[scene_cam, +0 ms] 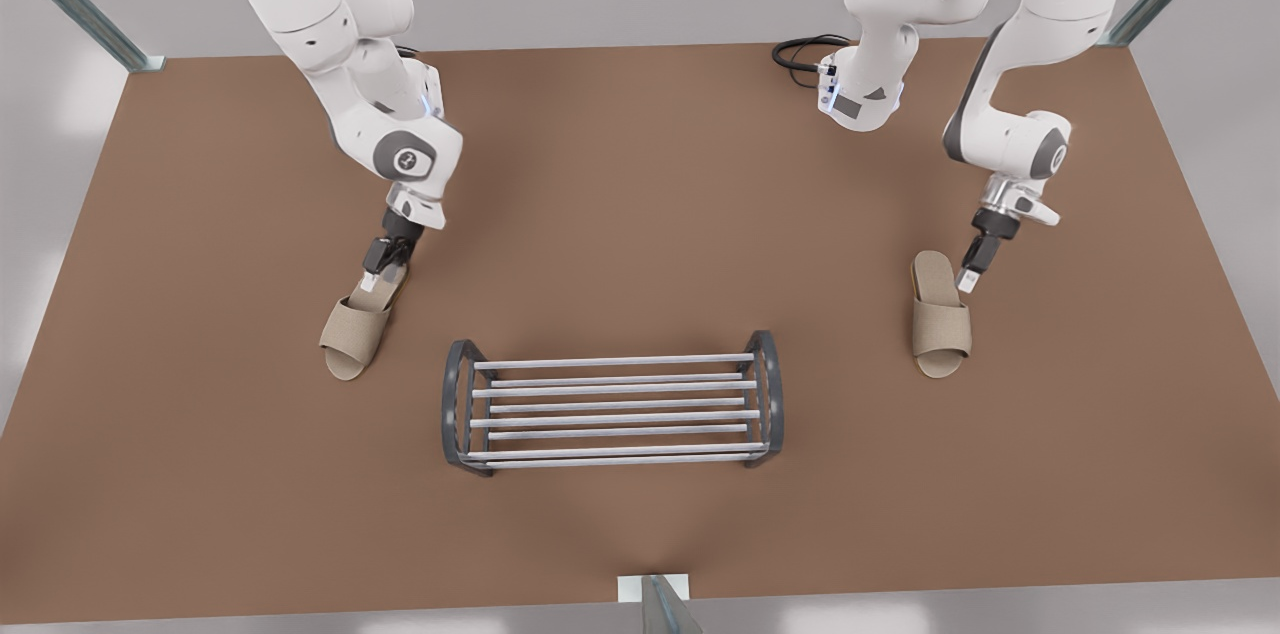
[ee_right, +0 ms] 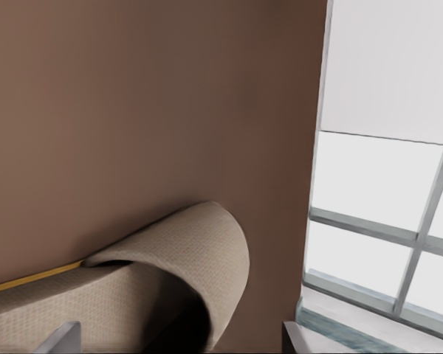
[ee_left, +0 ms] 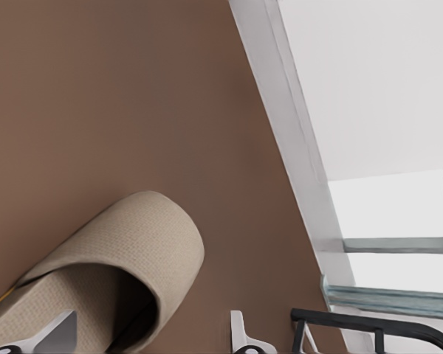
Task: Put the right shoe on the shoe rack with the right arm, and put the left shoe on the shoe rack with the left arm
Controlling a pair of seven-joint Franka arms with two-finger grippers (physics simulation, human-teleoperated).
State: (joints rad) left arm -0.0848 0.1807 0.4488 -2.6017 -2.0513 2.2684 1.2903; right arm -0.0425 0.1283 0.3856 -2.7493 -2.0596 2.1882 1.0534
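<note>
Across the brown table (scene_cam: 640, 164), nothing has scored yet. The shoe rack (scene_cam: 612, 409) stands at the near middle, its silver rods bare between the dark end frames, with no slipper on it.

Both arms reach in from the far side. The right arm (scene_cam: 330, 24) is on the front view's left and the left arm (scene_cam: 1040, 4) is on the front view's right. Neither one waits; each is down low at its own shoe.

The right shoe (scene_cam: 355, 334), a beige slipper, lies flat on the table to the left of the rack, toe angled toward the near left. The left shoe (scene_cam: 940, 329) lies flat to the right of the rack, toe pointing near. Both sit well apart from the rack.

The right gripper (scene_cam: 375, 276) is at the heel end of its slipper. In the right wrist view its fingers (ee_right: 59, 335) stand wide apart around the right shoe (ee_right: 170, 280), not pinching. The left gripper (scene_cam: 968, 282) is at the heel side of its slipper. In the left wrist view the fingers (ee_left: 241, 332) are also spread, with a gap between one finger and the left shoe (ee_left: 125, 258), and the rack's dark frame (ee_left: 369, 324) sits just beyond.

My read is that this is the pre-grasp. Closing, lifting, carrying and setting down are all left to do for both shoes.
</note>
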